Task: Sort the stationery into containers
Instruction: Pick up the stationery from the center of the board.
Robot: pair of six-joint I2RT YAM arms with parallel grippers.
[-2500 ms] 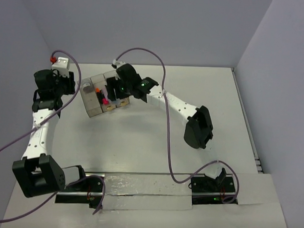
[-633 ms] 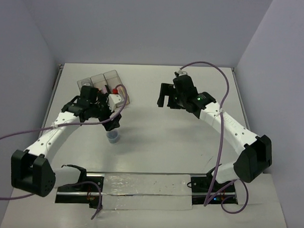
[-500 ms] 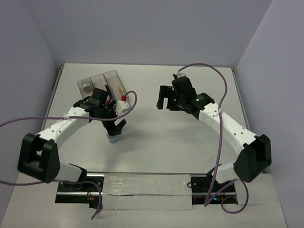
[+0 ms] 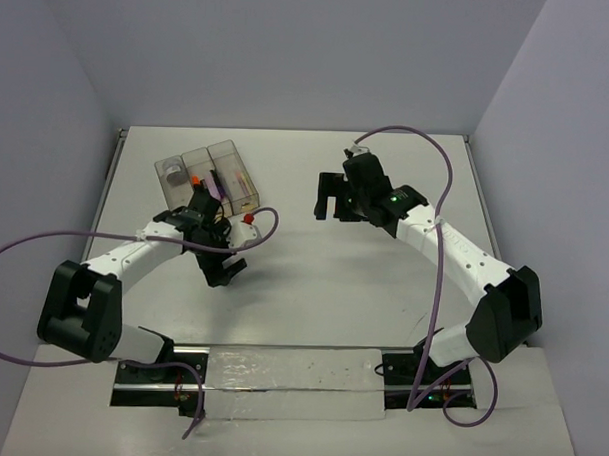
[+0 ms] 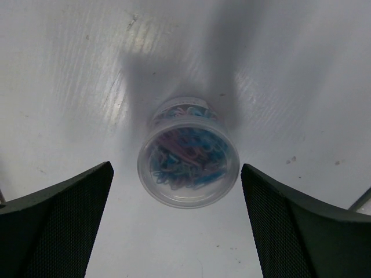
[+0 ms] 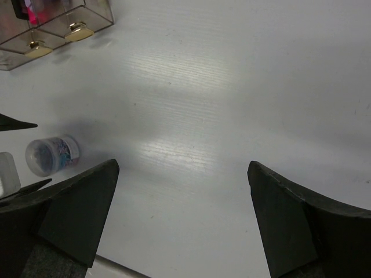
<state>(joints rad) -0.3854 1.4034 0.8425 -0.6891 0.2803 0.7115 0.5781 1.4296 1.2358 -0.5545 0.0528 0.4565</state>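
Left wrist: left pincer (image 5: pixel 176 174) now straddles clip tub (image 5: pixel 188 159) on table (image 5: pixel 69 87), jaws just spread, nothing gripped; right pincer (image 6: pixel 183 168) released; grab likely next

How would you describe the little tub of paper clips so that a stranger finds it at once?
On the white table, find the row of three smoky clear plastic bins at the far left. In front of them, the small round clear plastic tub sits inside the open left claw. Alone outside the bins, it holds blue and pink clips.
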